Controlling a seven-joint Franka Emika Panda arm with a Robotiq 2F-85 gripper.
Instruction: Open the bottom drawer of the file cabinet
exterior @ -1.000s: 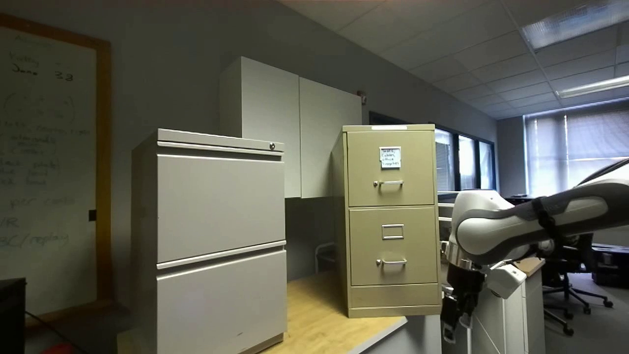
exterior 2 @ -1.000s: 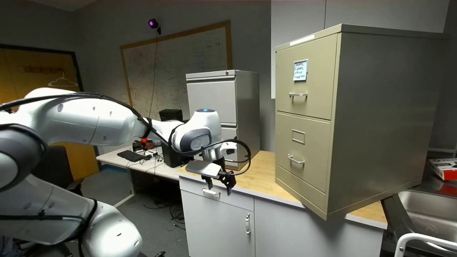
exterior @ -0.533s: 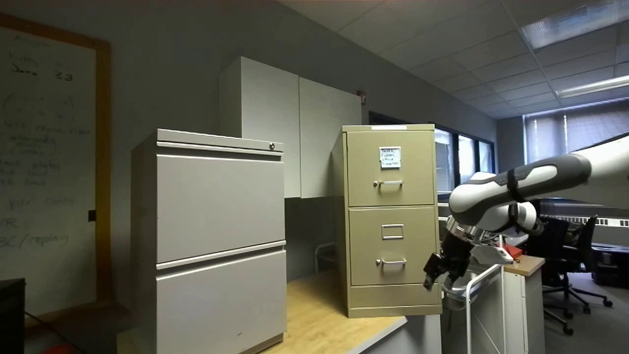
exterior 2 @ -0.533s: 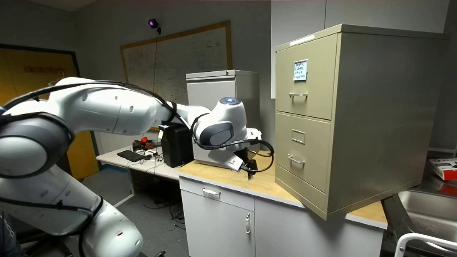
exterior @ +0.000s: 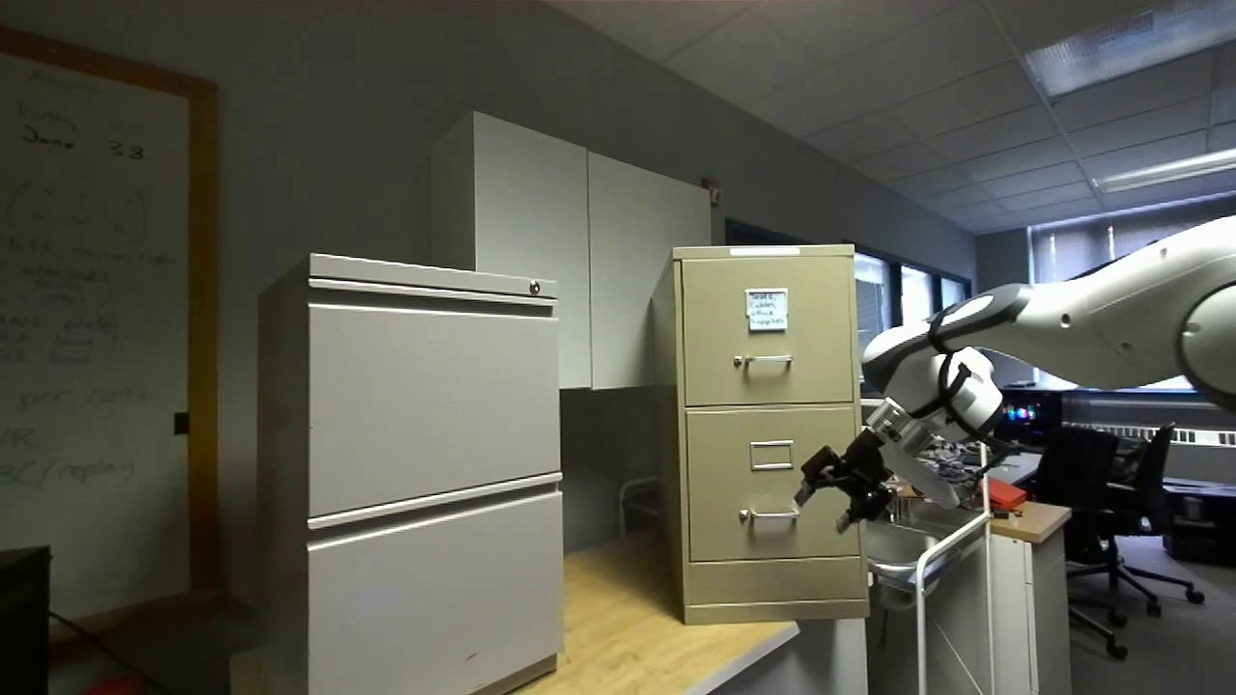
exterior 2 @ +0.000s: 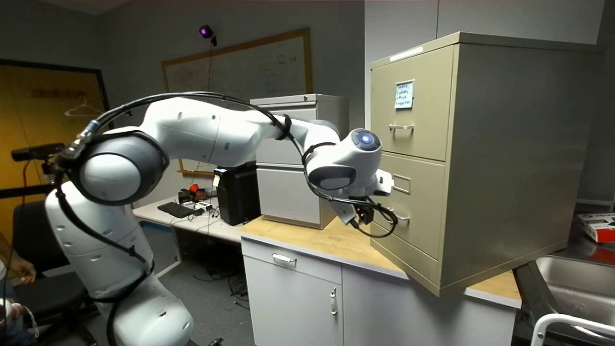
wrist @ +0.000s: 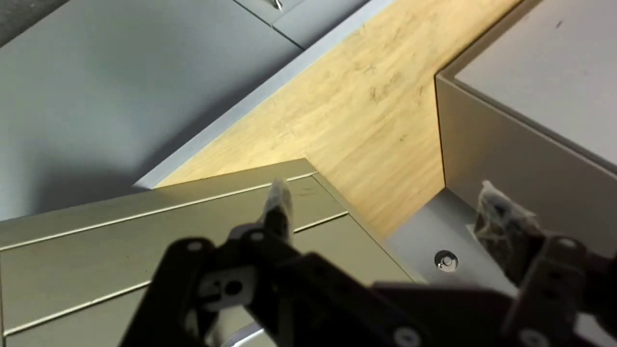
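The tan-beige file cabinet (exterior: 774, 591) shows in both exterior views (exterior 2: 509, 154). Its bottom drawer (exterior: 719, 454) is shut, its front flush with the cabinet. Its silver handle (exterior: 772, 515) shows in both exterior views (exterior 2: 401, 217); a cable partly covers it in one. My gripper (exterior: 821, 512) is open and empty, in front of the drawer's right part near the handle's right end. In an exterior view the hand and cable mostly hide the gripper (exterior 2: 363, 215). In the wrist view the fingers (wrist: 383, 187) are wide apart; the drawer front (wrist: 332, 246) and part of the handle (wrist: 243, 335) are below the left finger.
A light-grey two-panel cabinet (exterior: 435, 405) stands beside the file cabinet on the wooden counter (exterior 2: 346, 238). Grey base cupboards (exterior 2: 293, 302) are under the counter. A sink (exterior 2: 576, 281) and a white rail (exterior 2: 571, 319) lie beyond. A loop of cable (exterior 2: 391, 226) hangs at the hand.
The arm has moved toward the file cabinet. The gripper has risen, tilted toward the front, and come near the bottom drawer's handle. The drawer has not moved.
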